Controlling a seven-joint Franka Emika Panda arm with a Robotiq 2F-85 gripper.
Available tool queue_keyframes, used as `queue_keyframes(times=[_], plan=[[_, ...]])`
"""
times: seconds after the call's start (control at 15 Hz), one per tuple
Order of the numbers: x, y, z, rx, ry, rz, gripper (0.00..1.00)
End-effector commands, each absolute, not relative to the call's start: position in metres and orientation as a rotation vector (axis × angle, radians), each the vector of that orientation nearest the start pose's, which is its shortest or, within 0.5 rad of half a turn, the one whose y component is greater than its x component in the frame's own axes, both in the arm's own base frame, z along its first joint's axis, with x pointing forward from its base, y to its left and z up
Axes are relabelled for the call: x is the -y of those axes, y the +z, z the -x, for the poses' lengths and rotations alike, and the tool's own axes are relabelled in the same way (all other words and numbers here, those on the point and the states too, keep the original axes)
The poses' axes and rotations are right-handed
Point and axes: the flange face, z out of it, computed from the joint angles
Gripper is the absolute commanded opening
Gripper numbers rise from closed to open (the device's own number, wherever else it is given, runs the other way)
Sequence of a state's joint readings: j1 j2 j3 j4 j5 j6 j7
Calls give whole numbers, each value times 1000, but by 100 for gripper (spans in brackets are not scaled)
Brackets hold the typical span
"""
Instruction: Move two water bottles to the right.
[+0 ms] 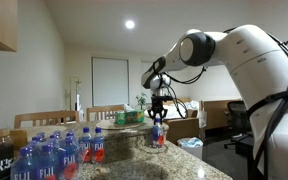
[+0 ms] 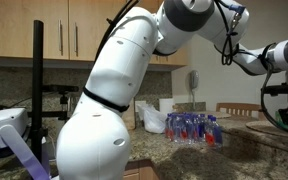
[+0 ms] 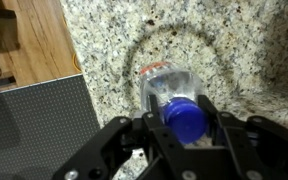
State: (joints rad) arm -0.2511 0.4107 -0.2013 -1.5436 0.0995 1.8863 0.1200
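Observation:
In the wrist view my gripper [image 3: 178,101] is shut on a small clear water bottle [image 3: 167,85], a finger on each side just below its blue cap [image 3: 187,118]. The bottle stands upright over the speckled granite counter [image 3: 234,45], close to the counter's edge. In an exterior view the gripper [image 1: 159,118] holds this red-labelled bottle [image 1: 159,135] low over the counter, apart from the others; whether its base touches the stone is unclear. More red-labelled bottles [image 1: 92,147] stand in the cluster further along the counter.
Several blue-labelled FIJI bottles [image 1: 34,160] crowd the near end of the counter [image 1: 184,162]. The same group of bottles [image 2: 194,128] shows in an exterior view. Beyond the counter edge lie wooden floor [image 3: 44,40] and a dark grey surface [image 3: 34,130]. Chairs [image 1: 106,112] stand behind.

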Motion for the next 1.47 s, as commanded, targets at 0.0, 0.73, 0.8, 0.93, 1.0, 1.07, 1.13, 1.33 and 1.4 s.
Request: queue_keyframes(times=[0.0, 0.73, 0.8, 0.93, 1.0, 1.07, 1.13, 1.33, 1.4], plan=[[279, 420, -617, -866, 119, 2989, 18], [283, 408, -627, -858, 195, 2994, 18], [282, 408, -627, -858, 195, 2996, 18], [282, 407, -627, -854, 190, 3000, 18], [282, 406, -626, -855, 193, 2999, 68], [282, 406, -626, -857, 192, 2999, 69], [282, 407, -626, -857, 190, 2999, 74], [281, 407, -627, -855, 186, 2999, 93], [281, 408, -627, -855, 186, 2999, 97]])
